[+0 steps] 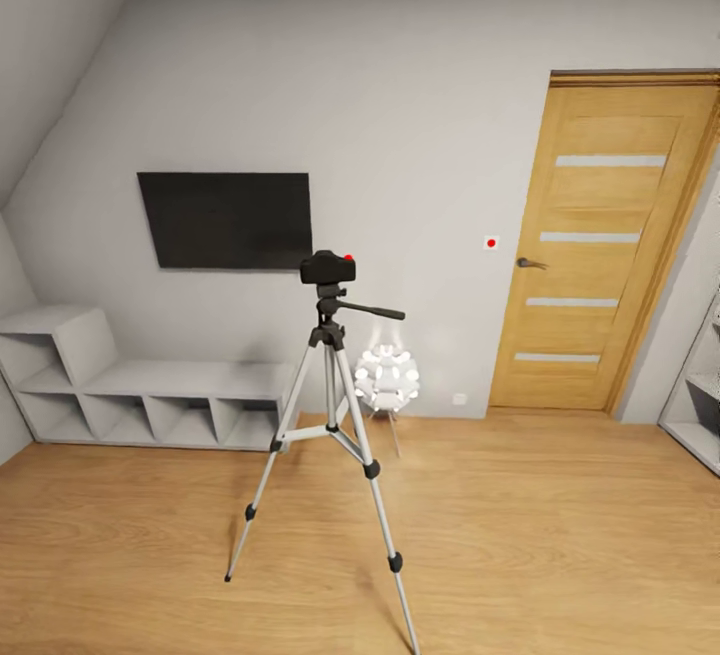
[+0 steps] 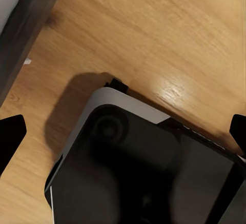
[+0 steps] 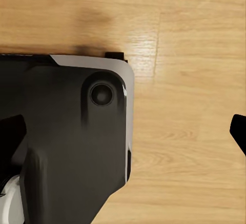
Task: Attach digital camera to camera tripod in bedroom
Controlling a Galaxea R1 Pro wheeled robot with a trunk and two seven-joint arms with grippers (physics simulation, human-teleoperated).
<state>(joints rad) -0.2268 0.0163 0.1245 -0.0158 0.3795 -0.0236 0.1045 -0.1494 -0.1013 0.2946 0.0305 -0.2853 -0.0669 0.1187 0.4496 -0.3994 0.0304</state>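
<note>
Your left tool [image 2: 123,134] hangs with its fingers spread wide and nothing between them, pointing down at the robot's own dark base [image 2: 143,167] and the light wood floor [image 2: 174,34]. Your right tool [image 3: 125,131] is the same: fingers far apart, empty, aimed at the base and the floorboards beside it. Both arms look parked low at the sides, which fits a moment with nothing left to carry.

In the head view the digital camera [image 1: 327,267] sits on top of the camera tripod [image 1: 330,415], level, its red dot up on the right shoulder. It appears seated on the black head, with the pan handle sticking out to the right below it. The three silver legs are splayed on the floor, so the load rests centred over them. From this, the attaching looks done; whether the mount is truly locked can't be judged from here.

The head view alone gives you the room: the wall TV [image 1: 225,219], the low grey shelf unit [image 1: 130,385], the white clustered-shade lamp [image 1: 386,379] just behind the tripod, and the wooden door [image 1: 610,245]. The left wrist view adds a dark edge of furniture [image 2: 25,34] near the base.
</note>
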